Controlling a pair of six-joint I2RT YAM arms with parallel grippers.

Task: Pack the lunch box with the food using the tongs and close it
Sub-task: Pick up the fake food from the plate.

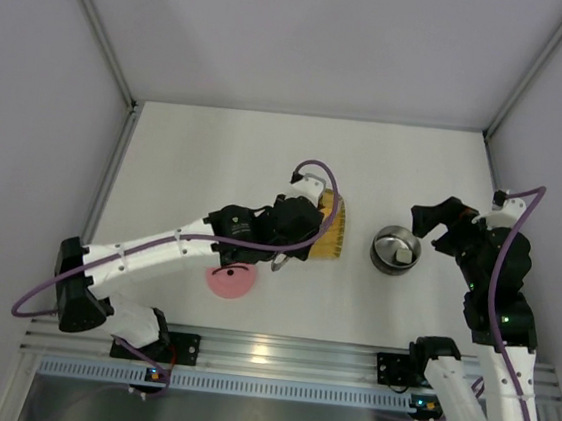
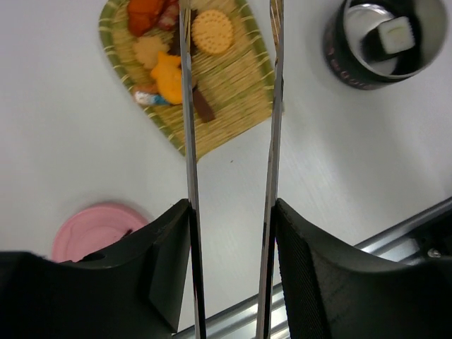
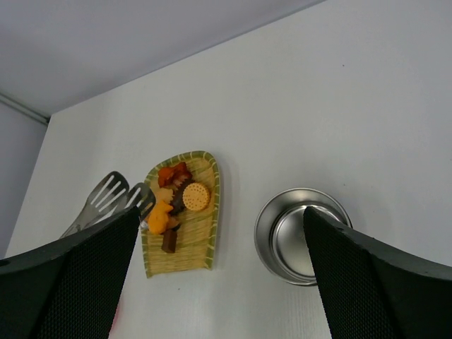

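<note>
Left gripper: part-way open, its two black fingers pressed against the outsides of the tongs' arms, so it has the tongs clamped between them.
Tongs: two slim silver arms standing a narrow gap apart (the joined end sticks out past the gripper); their slotted tips reach over the left edge of the woven tray. Whether they touch any piece cannot be told.
Right gripper: spread wide, holding nothing, held above the table near the lunch box.
Lunch box: round shiny steel bowl, uncovered, upright on the table to the right of the tray, apart from it.
Lid: flat, pink, lying on the table near the left arm, well apart from the bowl.
Food: orange rounds and dark brown bits lie on the tray; one white chunk sits inside the bowl.
</note>
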